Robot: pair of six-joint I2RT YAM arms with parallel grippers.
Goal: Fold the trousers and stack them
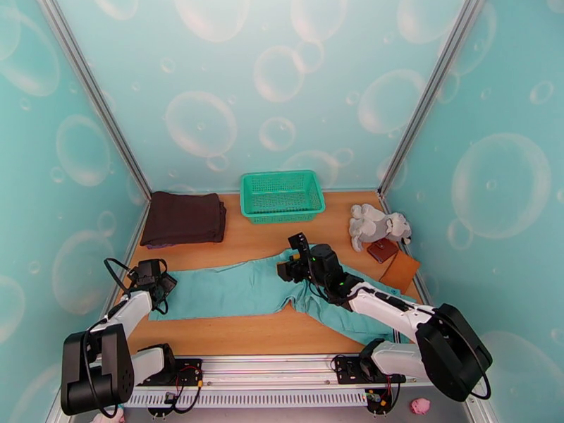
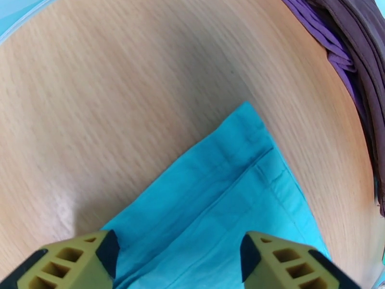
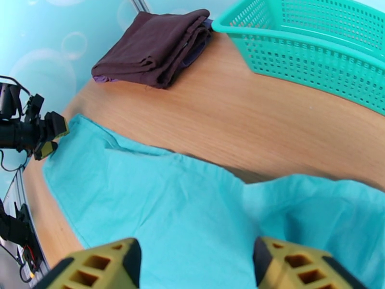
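Though spread flat — trousers (image 1: 233, 290) partly under right arm (image 1: 384, 304).

Wooden table (image 1: 247, 334) bears teal trousers (image 1: 233, 290), brown garment (image 1: 183, 218), green basket (image 1: 282, 211), plush toy (image 1: 374, 223)

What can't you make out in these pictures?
Top view: the right arm covers the middle of the trousers.
Left wrist view: the right edge cuts off the dark folded garment.
Right wrist view: the frame edge cuts off the green basket.
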